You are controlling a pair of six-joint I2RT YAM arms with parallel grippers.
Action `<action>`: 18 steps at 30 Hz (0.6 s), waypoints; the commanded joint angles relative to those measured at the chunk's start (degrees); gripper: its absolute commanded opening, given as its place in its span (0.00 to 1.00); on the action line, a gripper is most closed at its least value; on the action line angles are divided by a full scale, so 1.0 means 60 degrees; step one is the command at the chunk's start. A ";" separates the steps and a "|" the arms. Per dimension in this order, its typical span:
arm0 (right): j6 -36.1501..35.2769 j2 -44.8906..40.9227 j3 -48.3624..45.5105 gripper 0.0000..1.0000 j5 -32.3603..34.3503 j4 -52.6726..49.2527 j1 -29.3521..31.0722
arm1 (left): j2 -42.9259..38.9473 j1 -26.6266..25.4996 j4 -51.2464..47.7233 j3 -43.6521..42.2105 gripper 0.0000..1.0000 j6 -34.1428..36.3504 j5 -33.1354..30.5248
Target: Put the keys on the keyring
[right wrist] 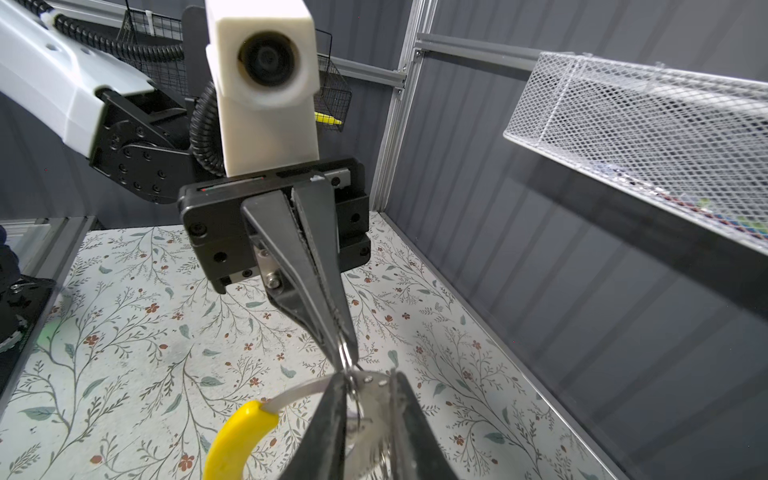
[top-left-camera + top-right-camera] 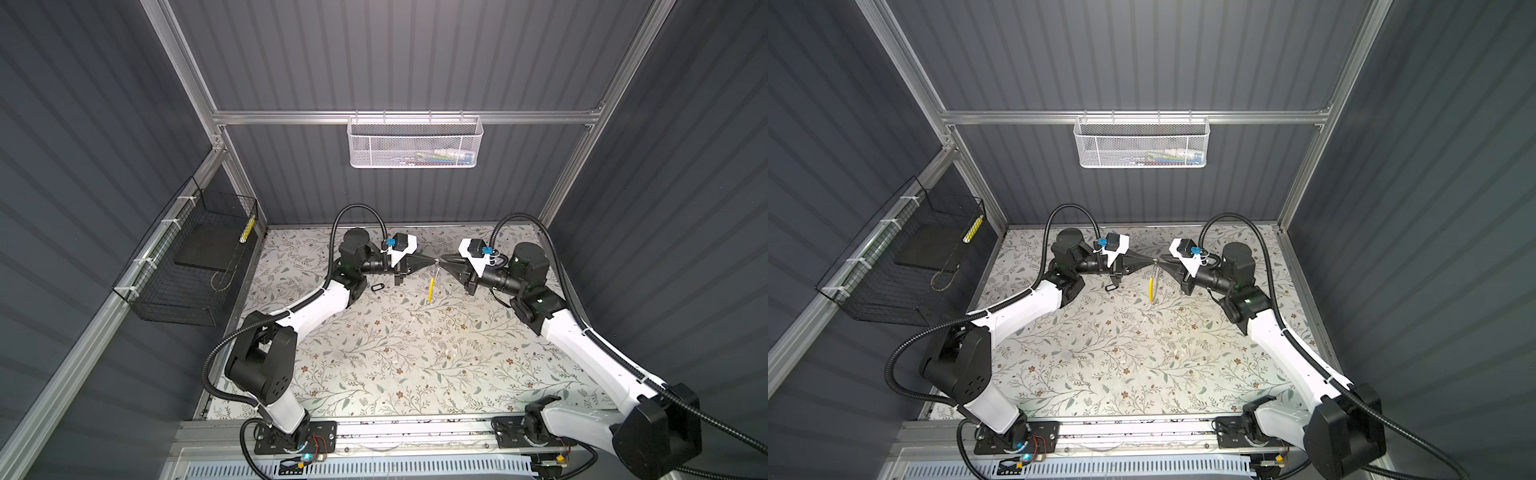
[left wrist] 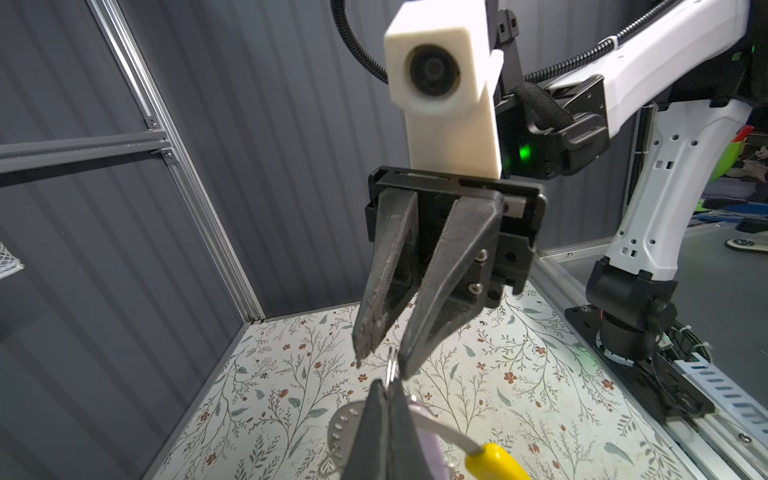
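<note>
Left gripper (image 1: pixel 346 355): jaws pressed together on a thin wire loop (image 3: pixel 390 365), held above the table (image 2: pixel 395 365), tip to tip with the right gripper (image 3: pixel 381 363).
Right gripper: jaws a little apart, one on each side of the wire loop, with nothing visibly clamped.
Wire loop: double strand. Whether it is the key's own ring or part of the keyring cannot be told.
Keyring (image 1: pixel 291 395): thin grey hoop hanging from the meeting point, yellow tag (image 2: pixel 432 289) at its low end.
Key (image 1: pixel 374 388): small, dull metal, flat head with small holes, pale lilac tag (image 3: pixel 430 446) beside it. It hangs just beside the left fingertips; whether it is threaded cannot be told.
Black-rimmed tag (image 2: pixel 377 287): oblong, white centre, lying flat on the table on the left arm's side of the meeting point. It is near the left wrist and well apart from the right gripper, with its long axis roughly side to side in both top views.
Nearer arm: left, but it is occupied — the right is probably the free one for a pickup.
Deciding relation: the loop stands between the right jaws — closing them would likely seize it.
</note>
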 commanded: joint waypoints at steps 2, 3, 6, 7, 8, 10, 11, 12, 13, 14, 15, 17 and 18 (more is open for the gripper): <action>-0.0024 0.0094 0.0410 0.21 -0.0355 -0.0040 -0.0029 | -0.0086 0.0069 0.0024 0.0212 0.00 -0.0004 0.0252; -0.0043 0.0095 0.0399 0.20 -0.0390 -0.0024 -0.0022 | -0.0079 0.0063 0.0010 0.0216 0.00 0.0002 0.0258; -0.0042 0.0121 0.0396 0.16 -0.0459 0.0029 -0.0021 | -0.0072 0.0062 -0.0035 0.0245 0.00 -0.0003 0.0275; -0.0057 0.0132 0.0399 0.15 -0.0497 0.0012 -0.0022 | -0.0077 0.0062 -0.0022 0.0245 0.00 -0.0002 0.0274; -0.0082 0.0142 0.0410 0.13 -0.0522 -0.0036 -0.0023 | -0.0072 0.0062 -0.0034 0.0258 0.00 0.0012 0.0263; -0.0171 0.0134 0.0410 0.10 -0.0599 -0.0142 -0.0024 | -0.0046 0.0062 -0.0085 0.0314 0.00 0.0022 0.0274; -0.0177 0.0135 0.0410 0.07 -0.0599 -0.0195 -0.0023 | -0.0028 0.0066 -0.0115 0.0350 0.00 0.0041 0.0277; -0.0249 0.0120 0.0424 0.05 -0.0618 -0.0283 -0.0029 | -0.0017 0.0067 -0.0171 0.0373 0.00 0.0085 0.0291; -0.0291 0.0114 0.0439 0.03 -0.0618 -0.0381 -0.0025 | -0.0014 0.0064 -0.0249 0.0398 0.00 0.0160 0.0229; -0.0332 0.0095 0.0461 0.01 -0.0539 -0.0492 -0.0021 | -0.0035 0.0066 -0.0341 0.0414 0.03 0.0257 0.0147; -0.0389 0.0077 0.0555 0.00 -0.0416 -0.0803 -0.0025 | -0.0102 0.0062 -0.0729 0.0464 0.18 0.0634 -0.0029; -0.0758 0.0077 0.0892 0.00 -0.0194 -0.1844 -0.0022 | -0.0382 0.0063 -0.2959 0.0832 0.27 0.2541 -0.0624; -0.0942 0.0084 0.1110 0.00 -0.0025 -0.2470 -0.0022 | -0.0500 0.0050 -0.4572 0.1241 0.29 0.3868 -0.1033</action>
